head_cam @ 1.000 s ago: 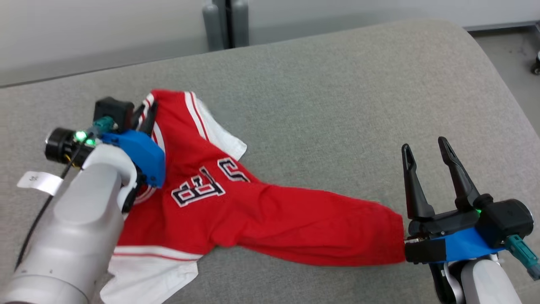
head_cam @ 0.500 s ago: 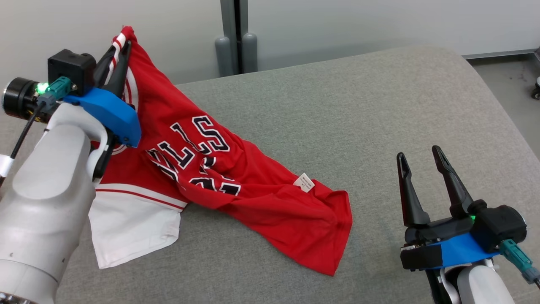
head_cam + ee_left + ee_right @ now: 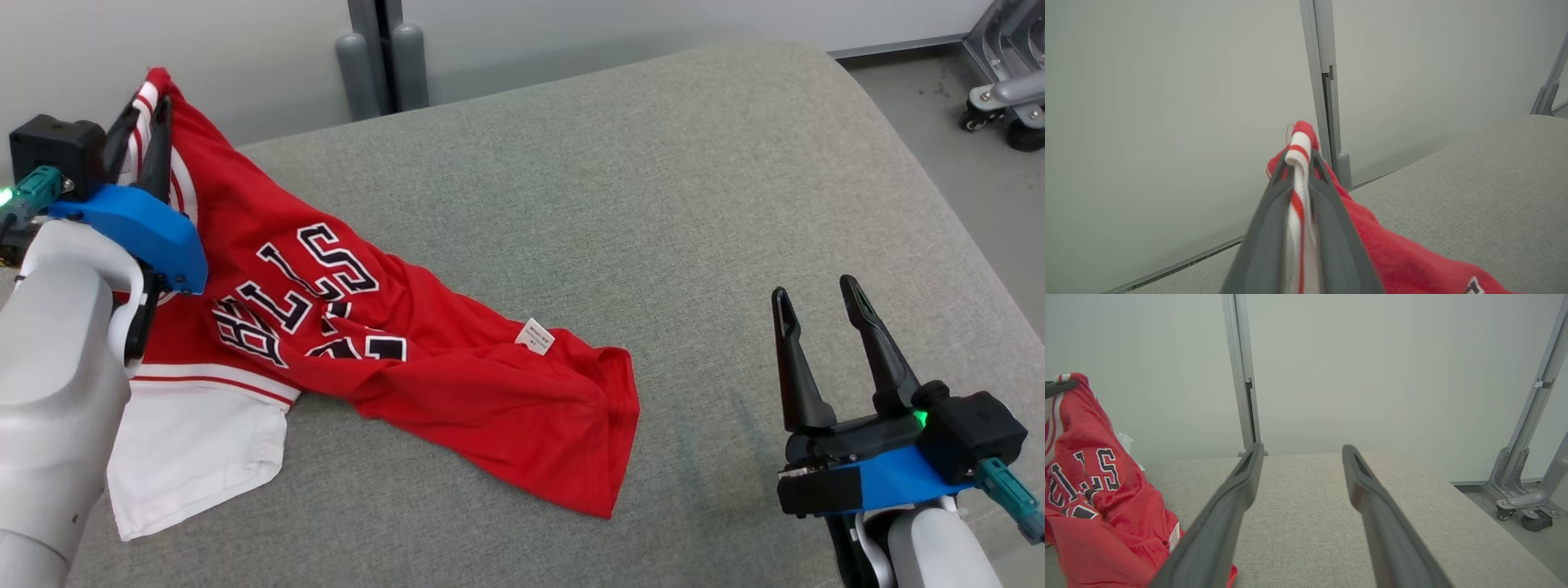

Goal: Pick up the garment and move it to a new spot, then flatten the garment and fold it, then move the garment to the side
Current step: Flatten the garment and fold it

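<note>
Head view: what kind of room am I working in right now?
Probably a lab or test room, not a home: a wide grey padded table under the red jersey, bare pale wall panels joined by a metal post, and a castor-wheeled metal frame.

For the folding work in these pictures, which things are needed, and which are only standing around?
For the job:
- red jersey, pinched at its striped trim by the left gripper
- right gripper, open, apart from the jersey
- grey padded surface under the jersey

Just there:
- grey wall post
- wheeled metal frame on the floor
</note>
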Available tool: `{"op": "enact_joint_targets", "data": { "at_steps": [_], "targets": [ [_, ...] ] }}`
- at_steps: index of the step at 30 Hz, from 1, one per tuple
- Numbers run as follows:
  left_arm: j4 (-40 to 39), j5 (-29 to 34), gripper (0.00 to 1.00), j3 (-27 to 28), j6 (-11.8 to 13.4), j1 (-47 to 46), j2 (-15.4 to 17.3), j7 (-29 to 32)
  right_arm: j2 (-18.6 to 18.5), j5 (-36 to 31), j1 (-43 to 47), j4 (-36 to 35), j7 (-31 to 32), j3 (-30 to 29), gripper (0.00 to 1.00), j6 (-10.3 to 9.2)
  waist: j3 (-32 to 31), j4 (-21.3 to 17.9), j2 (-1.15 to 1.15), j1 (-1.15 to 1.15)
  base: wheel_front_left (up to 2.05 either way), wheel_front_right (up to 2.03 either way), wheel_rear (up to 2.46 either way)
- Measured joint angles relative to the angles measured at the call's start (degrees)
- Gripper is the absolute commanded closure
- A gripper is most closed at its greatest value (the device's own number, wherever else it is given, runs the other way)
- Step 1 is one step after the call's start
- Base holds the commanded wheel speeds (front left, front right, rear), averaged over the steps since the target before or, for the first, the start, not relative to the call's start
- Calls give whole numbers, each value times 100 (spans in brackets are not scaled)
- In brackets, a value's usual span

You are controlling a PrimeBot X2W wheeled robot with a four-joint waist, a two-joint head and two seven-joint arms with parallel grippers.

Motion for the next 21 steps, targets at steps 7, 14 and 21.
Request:
{"op": "enact_joint_targets", "data": {
  "at_steps": [7,14,21],
  "targets": [
    [-502,122,0,439,236,363,103,0,1,4,-12,0,0,-45,0,0,83,29,0,0,0,0,0],
    [-1783,392,0,1337,528,1260,56,-7,1,-36,1,94,0,-46,0,0,-133,240,0,0,0,0,0],
    [-3015,789,0,2221,671,2501,-280,-8,2,-81,140,227,0,-109,0,0,-417,529,0,0,0,0,0]
  ]
}}
